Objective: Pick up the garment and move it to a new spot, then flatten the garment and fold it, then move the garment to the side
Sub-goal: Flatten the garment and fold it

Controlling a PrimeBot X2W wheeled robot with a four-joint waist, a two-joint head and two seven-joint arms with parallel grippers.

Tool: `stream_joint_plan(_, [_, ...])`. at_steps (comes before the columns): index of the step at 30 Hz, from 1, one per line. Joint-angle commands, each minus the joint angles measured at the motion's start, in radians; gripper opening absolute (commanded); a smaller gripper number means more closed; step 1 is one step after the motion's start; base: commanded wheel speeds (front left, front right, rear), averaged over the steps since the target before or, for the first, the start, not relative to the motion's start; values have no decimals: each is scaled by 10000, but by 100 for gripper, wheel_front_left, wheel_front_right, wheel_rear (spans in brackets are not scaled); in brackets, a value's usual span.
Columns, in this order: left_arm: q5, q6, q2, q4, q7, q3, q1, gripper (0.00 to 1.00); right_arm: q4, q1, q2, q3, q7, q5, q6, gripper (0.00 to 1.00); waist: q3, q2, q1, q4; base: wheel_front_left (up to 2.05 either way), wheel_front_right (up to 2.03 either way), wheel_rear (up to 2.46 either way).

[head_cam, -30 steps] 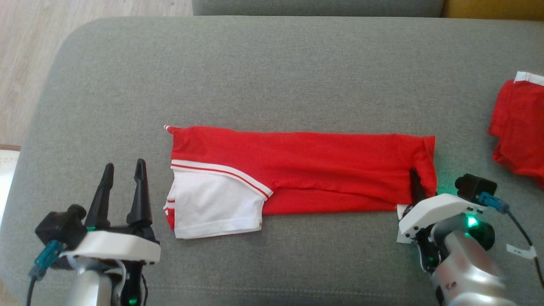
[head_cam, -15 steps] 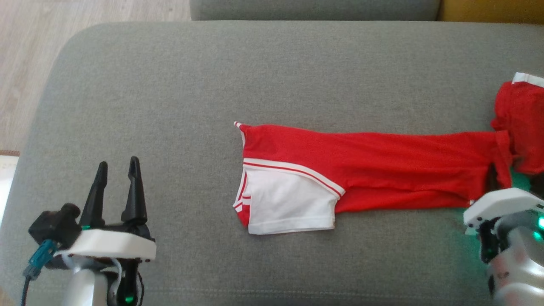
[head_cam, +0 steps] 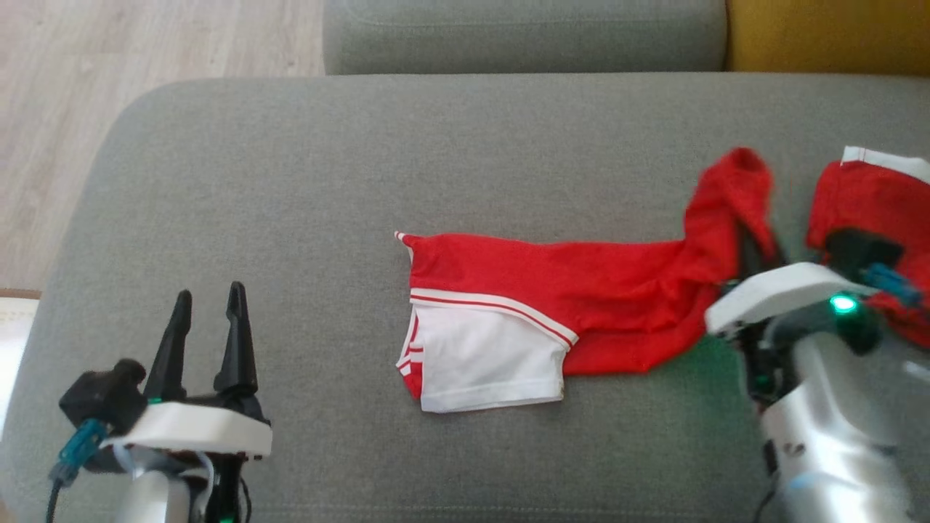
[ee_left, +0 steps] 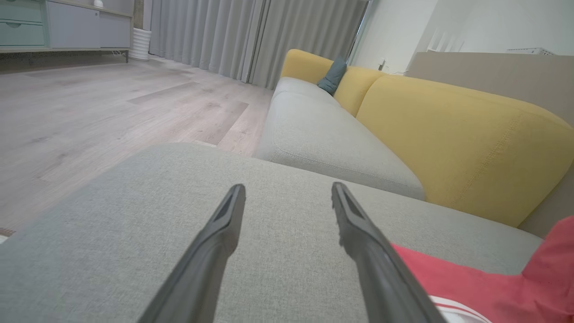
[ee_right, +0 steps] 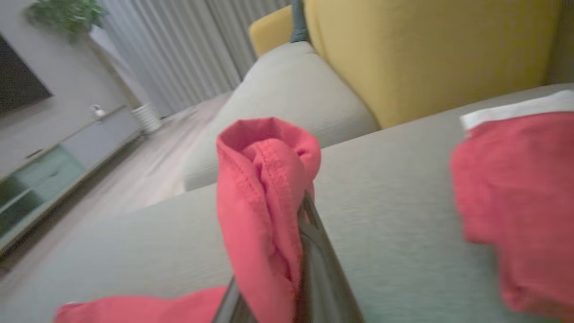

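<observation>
On the grey sofa cushion (head_cam: 290, 181), the red-and-white garment (head_cam: 581, 290) is lying stretched sideways, its right end standing raised near another red garment (head_cam: 872, 196). The right gripper (ee_right: 308, 211) is pinching that raised end. The left gripper (head_cam: 209, 290) is hovering wide-spread, holding nothing.

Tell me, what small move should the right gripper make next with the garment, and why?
Probably carry the pinched end left, over the flat part: the right gripper is shut on the raised end of the garment, while the rest lies as a strip on the cushion.
</observation>
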Motion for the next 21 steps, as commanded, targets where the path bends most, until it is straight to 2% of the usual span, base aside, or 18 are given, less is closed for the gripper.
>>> stream_joint_plan(1, [-53,-61,60,-243,-91,262,-217,100,-771,110,117,920,141,635,-27,0,-124,0,-1,62,0,0,0])
stream_joint_plan(3, [-79,-61,59,-226,-91,258,-189,100,-1481,431,118,1816,344,1454,-27,0,-198,0,-1,121,0,0,0])
stream_joint_plan(4, [-79,-61,59,-226,-91,258,-189,100,-1481,431,118,1816,344,1454,-27,0,-198,0,-1,121,0,0,0])
stream_joint_plan(7, [-116,-61,59,-211,-91,238,-141,100,-2282,838,119,2888,538,2464,-27,0,-278,0,-1,233,0,0,0])
stream_joint_plan(11, [-168,-61,58,-191,-91,209,-81,100,-2626,1057,120,4075,477,3282,-27,0,-302,0,-1,436,0,0,0])
stream_joint_plan(14, [-246,-61,58,-171,-91,141,-89,100,-2409,997,120,4923,255,3856,-27,0,-213,0,-1,629,0,0,0])
stream_joint_plan(21, [-362,-61,57,-13,-91,-169,-237,100,-776,159,121,6733,-911,6007,-27,0,33,0,-1,1235,0,0,0])
